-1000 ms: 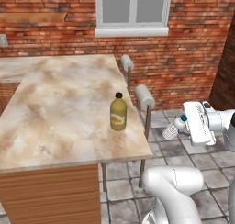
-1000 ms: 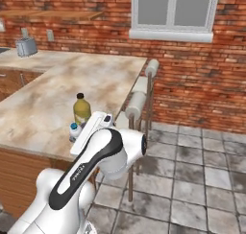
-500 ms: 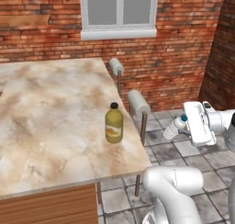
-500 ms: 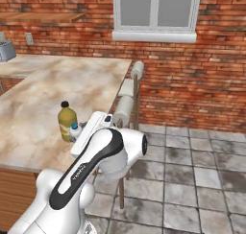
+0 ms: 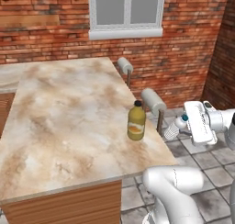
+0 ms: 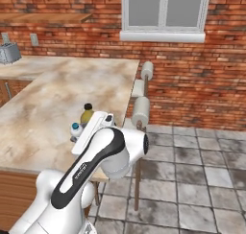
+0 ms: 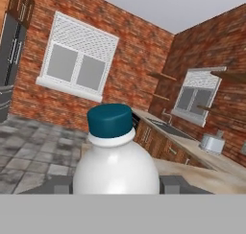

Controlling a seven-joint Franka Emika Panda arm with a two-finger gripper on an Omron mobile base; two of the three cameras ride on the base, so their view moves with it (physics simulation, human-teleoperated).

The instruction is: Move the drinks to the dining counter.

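Dining counter [image 5: 69, 126]: beige-brown marbled top, ribbed wooden base.
Juice bottle [image 5: 136, 121]: yellow body, black cap, orange label.
Water bottle [image 7: 116, 163]: clear-whitish body, teal cap.
Stools [image 5: 153, 102]: grey cushions.
Wall [image 5: 46, 39]: red brick.
Window [image 5: 126, 12]: white frame.
Floor [image 6: 192, 180]: grey stone tiles.

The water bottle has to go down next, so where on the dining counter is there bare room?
Most of the dining counter is bare: everything left of the juice bottle and back toward the window. It is crowded only at the near right edge, around the juice bottle and stools. The gripper holds the water bottle past that edge.
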